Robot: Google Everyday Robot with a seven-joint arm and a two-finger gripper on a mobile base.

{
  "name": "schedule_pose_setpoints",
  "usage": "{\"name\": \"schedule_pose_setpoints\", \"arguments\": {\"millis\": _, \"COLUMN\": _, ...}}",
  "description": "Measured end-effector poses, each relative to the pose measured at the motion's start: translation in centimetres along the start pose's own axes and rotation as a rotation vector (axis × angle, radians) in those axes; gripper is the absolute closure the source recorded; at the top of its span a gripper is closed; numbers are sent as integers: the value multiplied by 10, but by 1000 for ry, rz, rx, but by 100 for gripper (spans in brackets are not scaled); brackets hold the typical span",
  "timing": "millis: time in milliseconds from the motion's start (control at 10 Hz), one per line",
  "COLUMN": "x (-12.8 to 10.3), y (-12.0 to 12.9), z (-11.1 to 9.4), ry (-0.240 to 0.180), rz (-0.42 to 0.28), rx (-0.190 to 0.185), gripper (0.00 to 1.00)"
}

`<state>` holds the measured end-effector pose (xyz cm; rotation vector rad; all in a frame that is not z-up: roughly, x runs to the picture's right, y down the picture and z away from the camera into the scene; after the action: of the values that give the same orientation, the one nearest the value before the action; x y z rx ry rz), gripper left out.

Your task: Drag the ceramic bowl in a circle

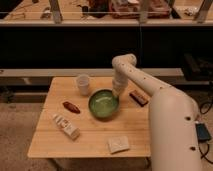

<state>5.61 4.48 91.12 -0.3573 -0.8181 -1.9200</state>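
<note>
The ceramic bowl [103, 104], green and glossy with a paler centre, is held up over the middle of the wooden table [90, 142]. My gripper [117, 93] reaches down at the bowl's far right rim, gripping its edge. The white arm sweeps in from the lower right and hides the table's right side.
A small white cup [83, 83] stands just left of and behind the bowl. A red object [71, 107] lies to the bowl's left, a wrapped packet [66, 126] at the front left, a pale flat packet [118, 144] at the front, and a dark bar [138, 97] at the right.
</note>
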Motion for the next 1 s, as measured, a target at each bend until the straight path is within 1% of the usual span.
{"name": "schedule_pose_setpoints", "arguments": {"millis": 100, "x": 0, "y": -23, "z": 3, "ry": -5, "rz": -51, "rx": 0, "gripper": 100}}
{"name": "schedule_pose_setpoints", "arguments": {"millis": 200, "x": -10, "y": -52, "z": 6, "ry": -18, "rz": -101, "rx": 0, "gripper": 100}}
{"name": "schedule_pose_setpoints", "arguments": {"millis": 400, "x": -25, "y": -76, "z": 10, "ry": -27, "rz": -109, "rx": 0, "gripper": 100}}
{"name": "schedule_pose_setpoints", "arguments": {"millis": 500, "x": -28, "y": -83, "z": 12, "ry": -27, "rz": -105, "rx": 4, "gripper": 100}}
{"name": "schedule_pose_setpoints", "arguments": {"millis": 600, "x": -36, "y": -84, "z": 13, "ry": -20, "rz": -83, "rx": 10, "gripper": 100}}
{"name": "schedule_pose_setpoints", "arguments": {"millis": 700, "x": -43, "y": -81, "z": 13, "ry": -16, "rz": -63, "rx": 11, "gripper": 100}}
{"name": "schedule_pose_setpoints", "arguments": {"millis": 800, "x": -53, "y": -72, "z": 11, "ry": -12, "rz": -34, "rx": 10, "gripper": 100}}
{"name": "schedule_pose_setpoints", "arguments": {"millis": 1000, "x": -81, "y": -37, "z": 5, "ry": 6, "rz": 42, "rx": 2, "gripper": 100}}
